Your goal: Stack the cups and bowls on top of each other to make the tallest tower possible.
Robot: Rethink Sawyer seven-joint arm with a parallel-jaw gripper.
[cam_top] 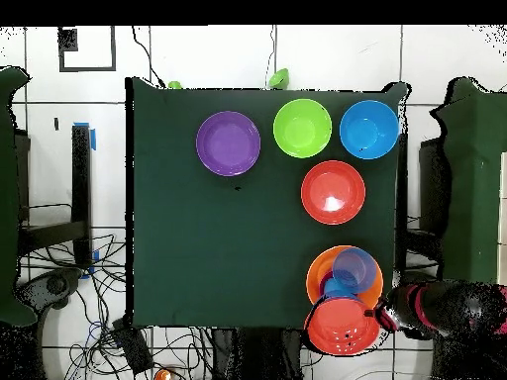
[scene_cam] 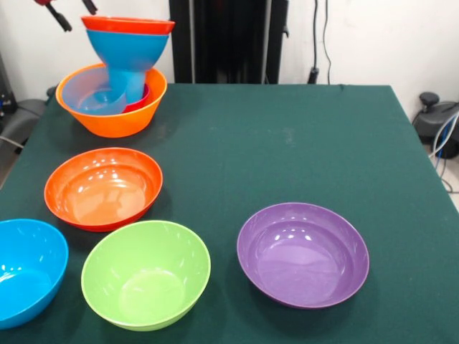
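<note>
A tower stands at the far left in a wide orange bowl (scene_cam: 107, 122) (cam_top: 319, 279). A blue bowl (scene_cam: 129, 44) rests on a narrow blue upright piece (scene_cam: 130, 84), and a red-orange bowl (scene_cam: 128, 25) (cam_top: 342, 325) sits on top. A light-blue tumbler (scene_cam: 92, 94) (cam_top: 354, 267) lies tilted inside the orange bowl, beside a small red cup (scene_cam: 142, 100). My gripper (scene_cam: 75, 13) (cam_top: 381, 319) is open and empty, just left of the top bowl's rim and not touching it. Loose on the table are red-orange (scene_cam: 104, 188), lime green (scene_cam: 145, 274), blue (scene_cam: 25, 271) and purple (scene_cam: 303, 254) bowls.
The green table (scene_cam: 287, 143) ends close behind the tower. The robot's black pedestal (scene_cam: 229, 39) stands at the far edge. Cables and grey gear (scene_cam: 437, 122) lie off the right side.
</note>
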